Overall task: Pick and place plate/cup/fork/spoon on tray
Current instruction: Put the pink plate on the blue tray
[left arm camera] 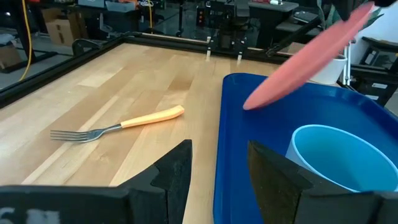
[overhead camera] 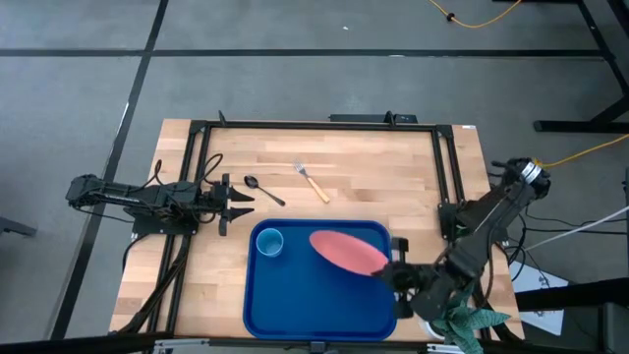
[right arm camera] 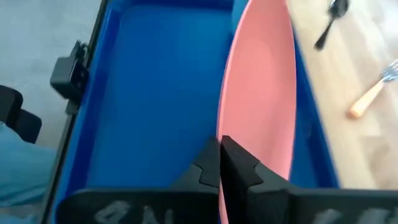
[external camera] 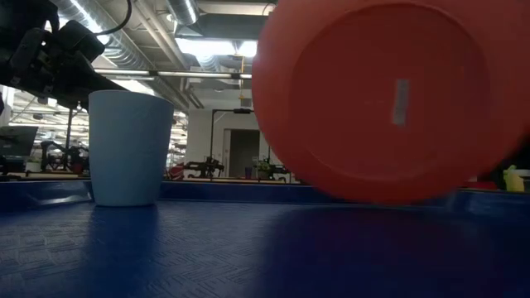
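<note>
Over the tray point(overhead camera: 295, 305), right gripper point(overhead camera: 391, 267) pinches plate point(overhead camera: 348, 252) by its rim, tilted. Cup point(overhead camera: 269, 242) stands inside tray. Fork point(overhead camera: 313, 181), spoon point(overhead camera: 263, 189) on bare wood beyond. Left gripper point(overhead camera: 242, 205) waits beside, fingers parted, empty.

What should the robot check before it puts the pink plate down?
1. Right fingers pinch the plate by its rim: ok.
2. Plate is over the tray: ok.
3. Plate is level: not ok, it is tilted in the low view.
4. Cup is apart from the plate, in the tray's corner: ok.
5. Left gripper is outside the tray, fingers open: ok.
6. Fork and spoon lie on the table, away from the tray: ok.
</note>
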### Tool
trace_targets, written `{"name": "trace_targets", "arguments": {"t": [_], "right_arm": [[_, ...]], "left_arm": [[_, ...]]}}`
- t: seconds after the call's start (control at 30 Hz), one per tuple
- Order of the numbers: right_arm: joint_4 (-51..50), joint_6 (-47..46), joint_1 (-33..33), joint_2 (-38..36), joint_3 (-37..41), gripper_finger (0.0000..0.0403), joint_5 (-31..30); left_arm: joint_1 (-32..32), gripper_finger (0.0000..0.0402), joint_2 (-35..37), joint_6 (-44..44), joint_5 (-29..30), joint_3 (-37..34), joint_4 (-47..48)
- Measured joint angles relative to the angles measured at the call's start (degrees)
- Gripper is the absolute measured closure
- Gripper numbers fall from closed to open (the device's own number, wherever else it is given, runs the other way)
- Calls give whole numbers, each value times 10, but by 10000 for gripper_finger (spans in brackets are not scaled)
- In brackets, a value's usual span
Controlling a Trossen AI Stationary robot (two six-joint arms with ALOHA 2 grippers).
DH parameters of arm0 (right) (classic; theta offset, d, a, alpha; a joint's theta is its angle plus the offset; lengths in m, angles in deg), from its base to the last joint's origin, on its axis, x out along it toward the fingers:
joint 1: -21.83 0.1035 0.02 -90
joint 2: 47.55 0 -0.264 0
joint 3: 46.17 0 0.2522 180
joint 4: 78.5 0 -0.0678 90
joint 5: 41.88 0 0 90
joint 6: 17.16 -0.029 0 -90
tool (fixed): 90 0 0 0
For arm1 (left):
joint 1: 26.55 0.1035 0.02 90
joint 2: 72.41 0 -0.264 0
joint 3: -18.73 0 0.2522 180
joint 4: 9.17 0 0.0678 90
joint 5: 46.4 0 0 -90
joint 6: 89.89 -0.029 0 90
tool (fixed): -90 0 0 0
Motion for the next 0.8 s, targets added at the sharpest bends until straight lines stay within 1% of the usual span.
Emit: {"name": "trace_targets", "arguments": {"t": [0.17, 0.27, 0.5, 0.8], "right_arm": [[11, -42, -1, 52, 0, 397, 36], [47, -38, -4, 83, 0, 388, 61], [177, 45, -9, 133, 0, 382, 123], [202, 51, -11, 144, 0, 381, 127]], "left_arm": [[0, 254, 0, 1, 0, 0, 0], [0, 254, 0, 0, 0, 0, 0], [0, 254, 0, -1, 0, 0, 0], [0, 254, 0, 0, 0, 0, 0]]}}
